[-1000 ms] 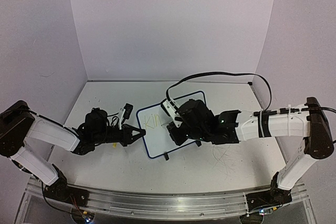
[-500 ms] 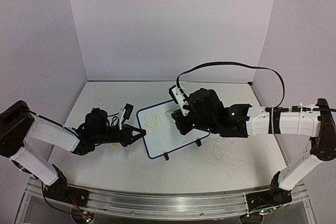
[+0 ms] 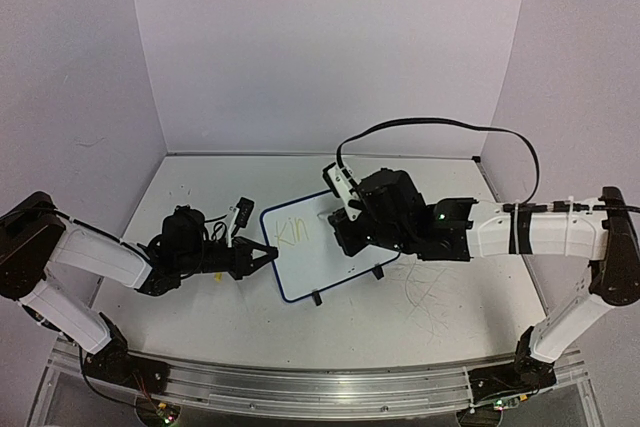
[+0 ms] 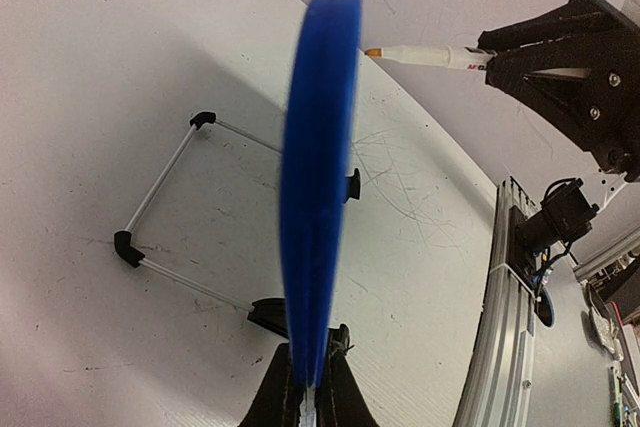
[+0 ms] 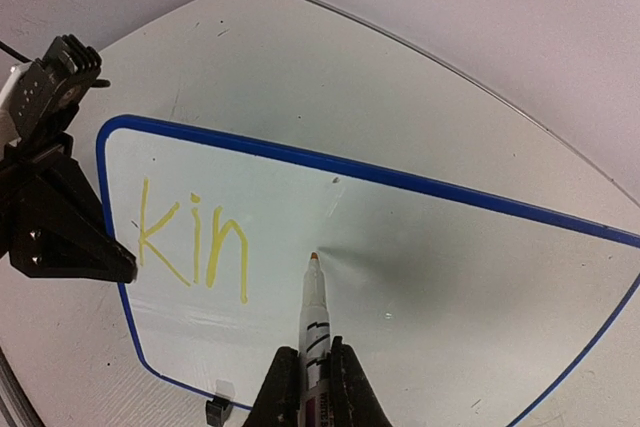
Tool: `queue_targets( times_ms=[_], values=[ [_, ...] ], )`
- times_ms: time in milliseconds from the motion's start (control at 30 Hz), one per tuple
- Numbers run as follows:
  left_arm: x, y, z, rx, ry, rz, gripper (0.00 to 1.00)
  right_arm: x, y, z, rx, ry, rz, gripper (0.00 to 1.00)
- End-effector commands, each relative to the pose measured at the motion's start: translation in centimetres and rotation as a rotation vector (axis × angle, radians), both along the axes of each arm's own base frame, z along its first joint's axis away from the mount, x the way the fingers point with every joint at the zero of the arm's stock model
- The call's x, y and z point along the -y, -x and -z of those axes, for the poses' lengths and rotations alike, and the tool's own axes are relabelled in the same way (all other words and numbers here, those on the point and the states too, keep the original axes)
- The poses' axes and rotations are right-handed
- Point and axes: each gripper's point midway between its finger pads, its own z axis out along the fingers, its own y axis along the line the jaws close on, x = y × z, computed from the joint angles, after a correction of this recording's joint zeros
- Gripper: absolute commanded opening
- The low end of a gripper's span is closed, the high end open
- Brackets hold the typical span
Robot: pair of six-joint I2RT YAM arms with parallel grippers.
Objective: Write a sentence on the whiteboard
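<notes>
The whiteboard [image 3: 325,257], white with a dark-blue frame, stands tilted on its silver metal stand [image 4: 170,172] at mid-table. The sentence [image 3: 290,232] reads only "Kin", in yellow letters [image 5: 195,242] at the board's upper left. My left gripper [image 3: 268,253] is shut on the board's left edge, seen edge-on as a blue band [image 4: 320,177] between the jaws [image 4: 312,392]. My right gripper [image 3: 345,237] is shut on a white marker [image 5: 315,322]. The marker's orange tip [image 5: 314,258] sits at or just above the board [image 5: 450,287], right of the "n".
Grey scratch marks [image 3: 425,297] cover the tabletop right of the board. The left gripper [image 5: 115,265] shows at the board's left edge in the right wrist view. The metal base rail [image 4: 500,327] runs along the near edge. Walls close the back and sides.
My right gripper with the marker moved right and a little farther back a second ago, then slowed almost to a stop. The letters "Kin" and the left gripper are unchanged.
</notes>
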Motion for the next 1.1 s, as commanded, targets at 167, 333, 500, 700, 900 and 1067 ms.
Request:
queue_targets(
  times_ms=[167, 333, 500, 700, 900, 1067],
  values=[
    [0.1, -0.3, -0.5, 0.012, -0.008, -0.006, 0.00, -0.7, -0.6, -0.6, 0.017, -0.021, 0.015, 0.00],
    [0.0, -0.2, -0.6, 0.013, -0.007, -0.005, 0.00, -0.9, -0.9, -0.6, 0.018, -0.021, 0.021, 0.00],
    [-0.1, -0.1, -0.8, 0.016, -0.004, -0.006, 0.00, -1.2, -1.1, -0.6, 0.022, -0.018, 0.023, 0.00],
    [-0.1, -0.1, -0.8, 0.017, -0.005, -0.007, 0.00, -1.7, -1.1, -0.9, 0.021, -0.028, 0.006, 0.00],
    [0.0, -0.2, -0.8, 0.020, -0.005, -0.007, 0.00, -2.1, -0.5, -0.3, 0.000, -0.027, -0.027, 0.00],
    [0.0, -0.2, -0.8, 0.020, -0.006, -0.005, 0.00, -2.5, 0.1, 0.2, -0.014, -0.023, -0.053, 0.00]
  ],
)
